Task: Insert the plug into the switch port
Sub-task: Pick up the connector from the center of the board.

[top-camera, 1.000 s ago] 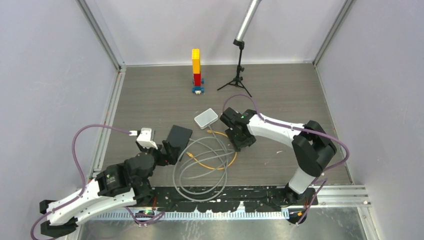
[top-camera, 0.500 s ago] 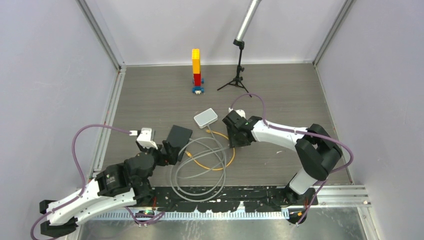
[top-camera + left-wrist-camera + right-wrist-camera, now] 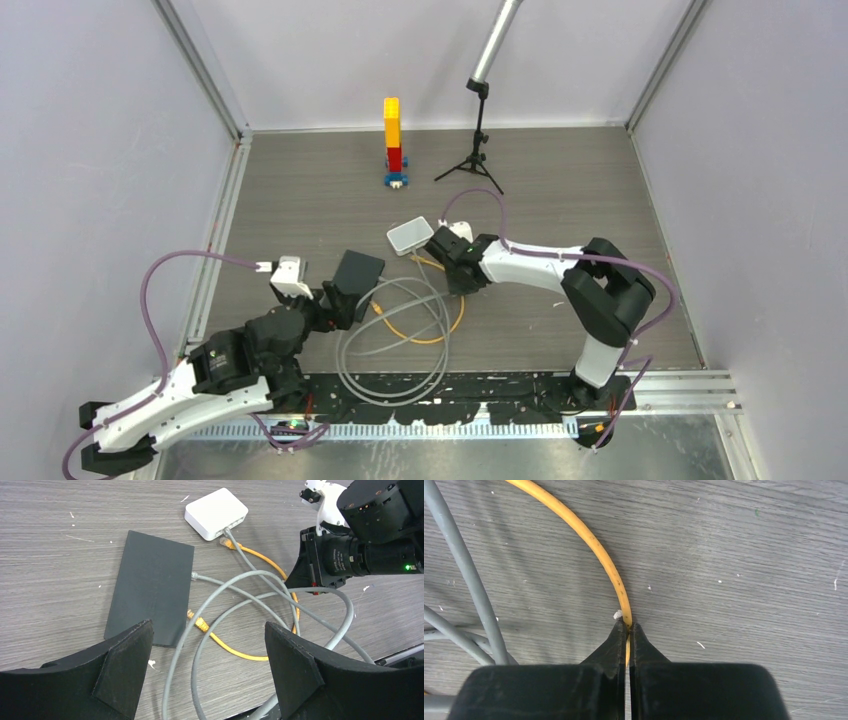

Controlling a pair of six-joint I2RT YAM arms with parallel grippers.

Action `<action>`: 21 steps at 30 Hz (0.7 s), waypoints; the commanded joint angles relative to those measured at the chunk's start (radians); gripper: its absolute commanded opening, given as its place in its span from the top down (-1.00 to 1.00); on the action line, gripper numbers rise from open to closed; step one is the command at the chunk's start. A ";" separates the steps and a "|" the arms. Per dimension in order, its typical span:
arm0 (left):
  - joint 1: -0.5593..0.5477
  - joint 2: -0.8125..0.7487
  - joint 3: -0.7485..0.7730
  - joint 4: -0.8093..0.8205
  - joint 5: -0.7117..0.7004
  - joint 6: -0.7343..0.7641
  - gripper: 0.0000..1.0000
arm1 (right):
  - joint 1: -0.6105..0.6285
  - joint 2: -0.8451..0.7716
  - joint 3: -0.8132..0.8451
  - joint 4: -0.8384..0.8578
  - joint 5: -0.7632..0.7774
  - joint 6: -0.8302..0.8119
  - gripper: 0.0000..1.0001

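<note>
The tabletop (image 3: 560, 180) before me is grey wood grain, flecked with small white specks. Near the middle of its far edge a block tower (image 3: 393, 140) stands upright, yellow over red on a blue foot, and a small black tripod (image 3: 478, 150) stands just to the right of it. At the middle lies a low white box (image 3: 411, 236). A flat black plate (image 3: 357, 272) lies nearer me and to the left, apart from the box. Between the middle and the near edge, grey cables (image 3: 469, 575) loop over an orange cable (image 3: 591, 540). One orange plug (image 3: 226, 542) lies just beside the box's near side, and I see a grey cable reaching that same side. The other orange end (image 3: 201, 624) lies by the plate's near right corner.
</note>
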 commanded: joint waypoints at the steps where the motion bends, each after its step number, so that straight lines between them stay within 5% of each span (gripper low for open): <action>1: 0.003 -0.015 0.029 -0.005 -0.014 -0.001 -0.68 | 0.025 0.050 -0.005 -0.084 0.128 0.005 0.99; 16: 0.003 0.005 0.071 0.006 -0.022 0.058 -0.68 | 0.017 -0.061 0.304 -0.786 0.677 0.010 0.99; 21: 0.004 0.037 0.098 0.022 -0.021 0.080 -0.68 | 0.015 -0.136 0.422 -0.884 0.824 0.024 0.99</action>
